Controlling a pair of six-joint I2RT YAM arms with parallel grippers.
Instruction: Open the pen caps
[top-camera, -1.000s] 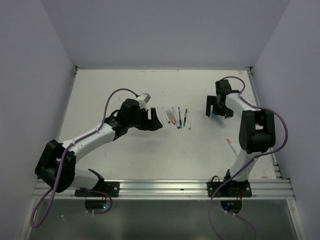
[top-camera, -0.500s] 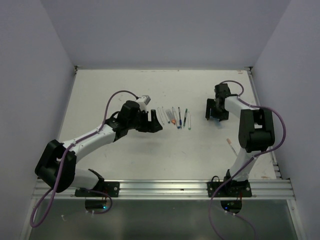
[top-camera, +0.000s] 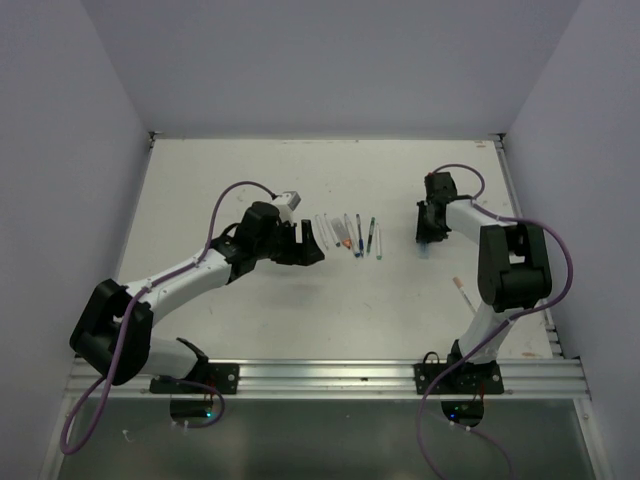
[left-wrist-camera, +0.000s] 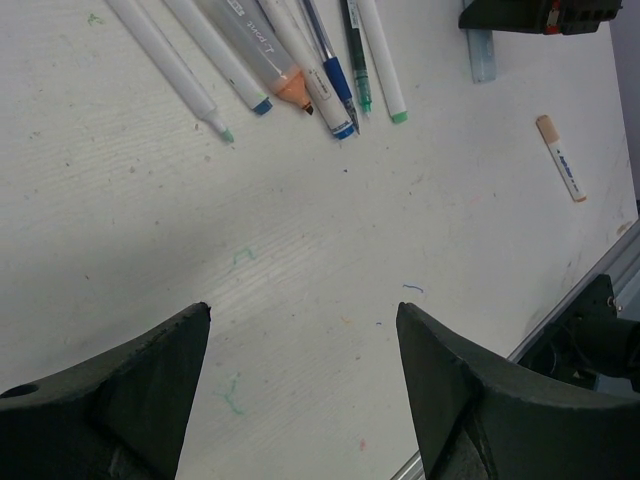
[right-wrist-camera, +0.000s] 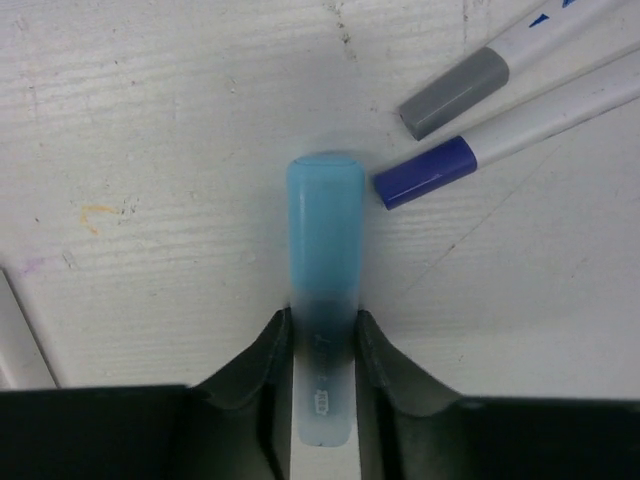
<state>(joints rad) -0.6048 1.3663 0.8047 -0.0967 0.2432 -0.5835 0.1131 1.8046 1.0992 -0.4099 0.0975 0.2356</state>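
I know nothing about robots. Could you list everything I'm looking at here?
Table: one, white, under everything.
Row of pens: about seven, white or grey with green, blue and orange ends, table centre.
Light blue pen: one, right of the row, gripped.
Peach-capped pen: one, white, lying alone at the near right.
Left fingers: two, black, spread open beside the row.
Right fingers: two, black, shut on the light blue pen.

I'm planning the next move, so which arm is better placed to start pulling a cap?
Right. The right gripper is shut on the light blue pen, pinching it from both sides. The left gripper is open and empty, short of the row of pens.
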